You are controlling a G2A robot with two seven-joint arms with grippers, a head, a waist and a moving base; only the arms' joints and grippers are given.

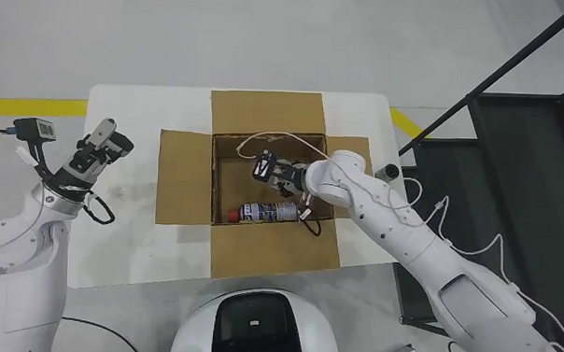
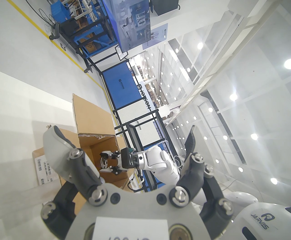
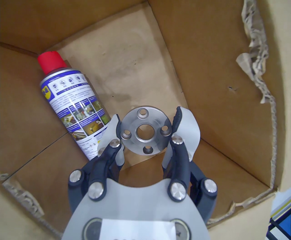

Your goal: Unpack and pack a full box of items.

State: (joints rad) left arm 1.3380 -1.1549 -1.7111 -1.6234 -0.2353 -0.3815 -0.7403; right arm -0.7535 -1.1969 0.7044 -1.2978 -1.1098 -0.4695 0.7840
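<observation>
An open cardboard box (image 1: 184,177) stands in the middle of the white table (image 1: 130,245). My right gripper (image 3: 147,114) is inside the box, above its floor, shut on a round metal flange (image 3: 145,130) with a centre hole and several bolt holes. Beside it, a spray can (image 3: 72,102) with a red cap lies on its side on the box floor, along the near wall (image 1: 269,213). My left gripper (image 2: 120,130) is open and holds nothing. It is raised at the table's left edge (image 1: 110,137), well apart from the box.
A black metal frame (image 1: 508,137) rises just past the table's right edge. The box flaps lie spread flat on all sides. A white cable (image 1: 274,136) arcs over the box's far wall. The table's left part is bare.
</observation>
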